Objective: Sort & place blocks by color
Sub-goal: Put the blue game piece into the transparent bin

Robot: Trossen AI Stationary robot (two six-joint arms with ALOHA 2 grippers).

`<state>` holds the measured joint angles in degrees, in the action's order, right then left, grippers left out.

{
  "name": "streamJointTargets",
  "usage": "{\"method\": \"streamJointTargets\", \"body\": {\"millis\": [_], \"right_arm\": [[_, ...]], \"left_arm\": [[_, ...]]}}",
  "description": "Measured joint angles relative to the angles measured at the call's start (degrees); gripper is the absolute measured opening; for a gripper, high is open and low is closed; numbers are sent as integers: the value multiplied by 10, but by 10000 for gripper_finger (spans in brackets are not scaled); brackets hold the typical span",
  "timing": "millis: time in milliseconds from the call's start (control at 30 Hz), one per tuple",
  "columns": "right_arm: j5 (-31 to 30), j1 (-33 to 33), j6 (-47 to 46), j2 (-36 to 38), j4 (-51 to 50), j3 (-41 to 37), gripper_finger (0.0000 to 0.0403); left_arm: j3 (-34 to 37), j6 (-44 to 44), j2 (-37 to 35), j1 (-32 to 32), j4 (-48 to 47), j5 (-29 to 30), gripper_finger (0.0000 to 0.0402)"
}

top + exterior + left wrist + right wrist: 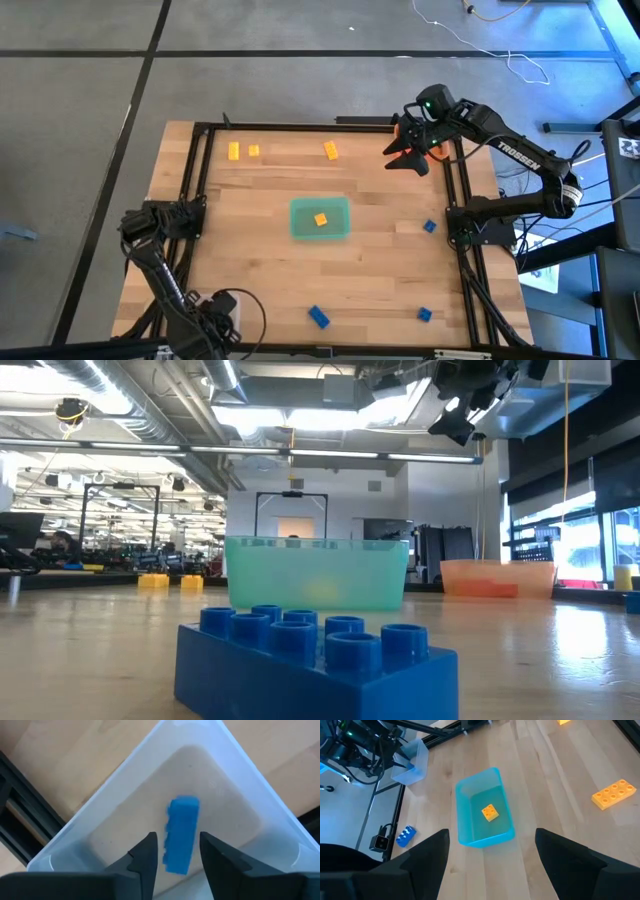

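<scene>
Hovering over the clear square plastic tray (pixel 240 785), the left hand (pixel 177 857) stands released, its small blue plastic brick (pixel 181 834) dropped inside; remaining blue bricks likely come next.

Green tray (pixel 320 219) is occupying table centre; scattered blocks (pixel 318 317) are leaving wide bare wood between them.

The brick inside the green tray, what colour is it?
Yellow brick, clearest in the right wrist view.
</scene>
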<state>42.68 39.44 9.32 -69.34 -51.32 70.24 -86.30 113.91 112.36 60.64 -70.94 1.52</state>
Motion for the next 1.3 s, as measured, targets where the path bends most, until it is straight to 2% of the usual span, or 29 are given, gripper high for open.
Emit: {"method": "streamJointTargets", "body": {"millis": [233,333,467,633,800,933,1000,1067,1200,1300], "right_arm": [[-1,0,-2,0,1,0,296],[-12,0,-39,0,3,0,296],[-24,0,-90,0,0,0,296],[-25,0,-91,0,-15,0,296],[-5,-1,-74,0,-71,0,296],[-3,-26,25,5,-155,-1,296],[-4,-46,46,12,-177,0,296],[-42,-71,35,21,-190,-1,296],[-206,-133,-35,48,-227,0,296],[-282,-180,-114,67,-265,0,296]], "left_arm": [[0,-2,0,0,-1,4,141],[0,0,-13,0,-3,18,141],[0,28,-53,0,-38,69,142],[0,38,-117,0,-110,137,142],[0,1,-160,-2,-170,165,142],[0,-15,-173,-2,-192,178,143],[0,-37,-177,-2,-191,181,143],[0,-41,-176,-2,-191,183,143],[0,-50,-176,-2,-191,194,143],[0,-57,-176,-10,-191,230,143]]}}
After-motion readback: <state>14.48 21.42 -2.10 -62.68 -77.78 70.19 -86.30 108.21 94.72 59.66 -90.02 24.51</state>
